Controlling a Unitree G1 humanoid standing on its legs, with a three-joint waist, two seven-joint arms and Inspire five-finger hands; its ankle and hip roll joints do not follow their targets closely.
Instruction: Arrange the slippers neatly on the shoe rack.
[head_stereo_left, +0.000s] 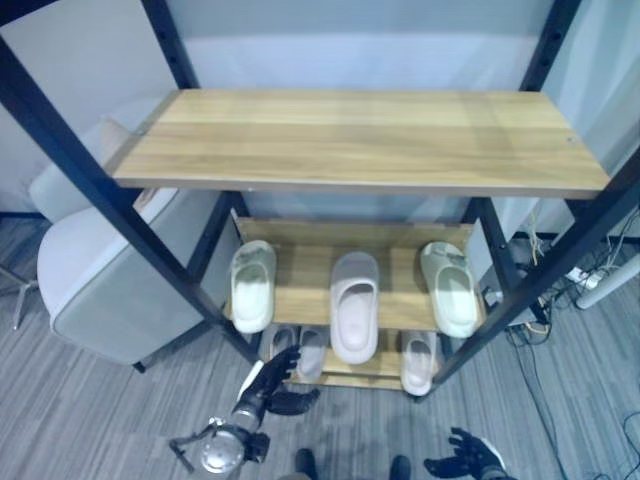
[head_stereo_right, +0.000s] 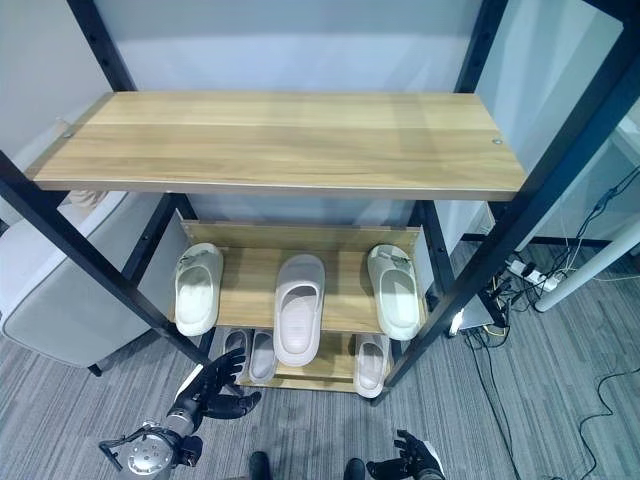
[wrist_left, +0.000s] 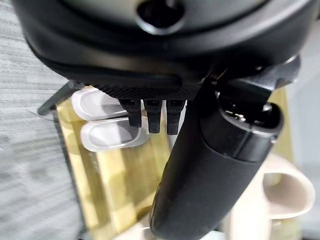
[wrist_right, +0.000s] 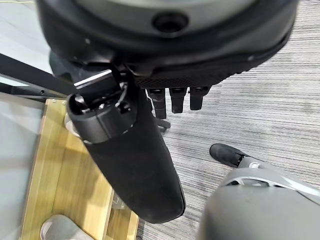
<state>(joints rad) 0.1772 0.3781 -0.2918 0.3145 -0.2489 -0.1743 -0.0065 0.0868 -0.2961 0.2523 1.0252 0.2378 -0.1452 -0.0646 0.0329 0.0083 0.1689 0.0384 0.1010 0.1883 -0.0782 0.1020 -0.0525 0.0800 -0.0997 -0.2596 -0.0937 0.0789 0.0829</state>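
The shoe rack (head_stereo_left: 360, 140) has a black metal frame and wooden shelves. On its middle shelf a pale green slipper (head_stereo_left: 252, 285) lies at the left, a beige slipper (head_stereo_left: 355, 305) in the centre with its heel past the front edge, and a second pale green slipper (head_stereo_left: 449, 288) at the right. The bottom shelf holds two whitish slippers (head_stereo_left: 297, 350) side by side at the left and another (head_stereo_left: 419, 362) at the right. My left hand (head_stereo_left: 272, 385) hovers open just in front of the left pair (wrist_left: 105, 122). My right hand (head_stereo_left: 466, 463) hangs open low over the floor, right of the rack.
A grey armchair (head_stereo_left: 100, 285) stands close to the rack's left side. Cables and a power strip (head_stereo_left: 585, 275) lie on the floor at the right, beside a white pole (head_stereo_right: 590, 270). Grey carpet (head_stereo_left: 90, 420) runs along the front of the rack.
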